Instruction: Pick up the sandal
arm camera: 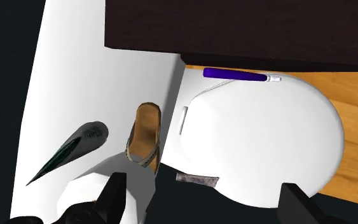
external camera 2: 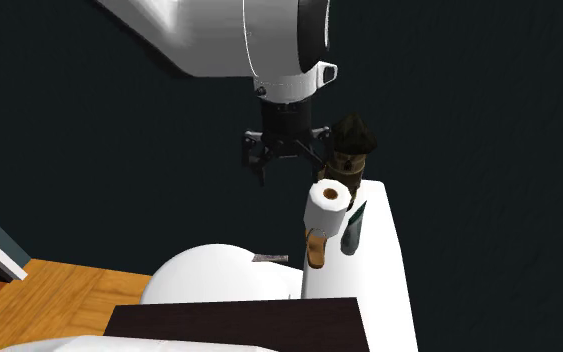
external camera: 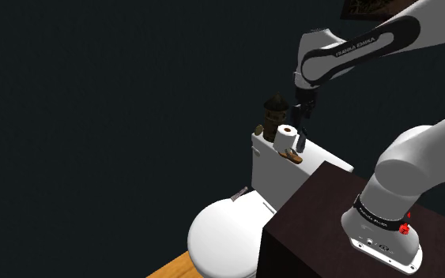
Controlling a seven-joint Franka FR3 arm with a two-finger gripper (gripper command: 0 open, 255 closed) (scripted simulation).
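Observation:
A brown sandal (arm camera: 145, 135) lies on the white toilet tank's lid (arm camera: 63, 76), near the edge over the bowl. In the shoulder view the sandal (external camera: 292, 156) sits just beside a white toilet paper roll (external camera: 286, 138). My black gripper (arm camera: 206, 203) hangs open above the tank, off to the bowl side of the sandal, with nothing between its fingers. One finger (arm camera: 114, 194) is over the roll (arm camera: 91, 191) and the sandal's end. From the second exterior view, the gripper (external camera 2: 289, 168) is above and apart from the sandal (external camera 2: 316, 250).
A dark green tube stands on the tank beside the sandal. A brown, dark-topped figure (external camera: 273, 114) stands at the tank's far end. Below are the closed white toilet lid (arm camera: 266, 137), a purple stick (arm camera: 234, 74), the dark stand (external camera: 315, 213) and wood floor (external camera 2: 59, 300).

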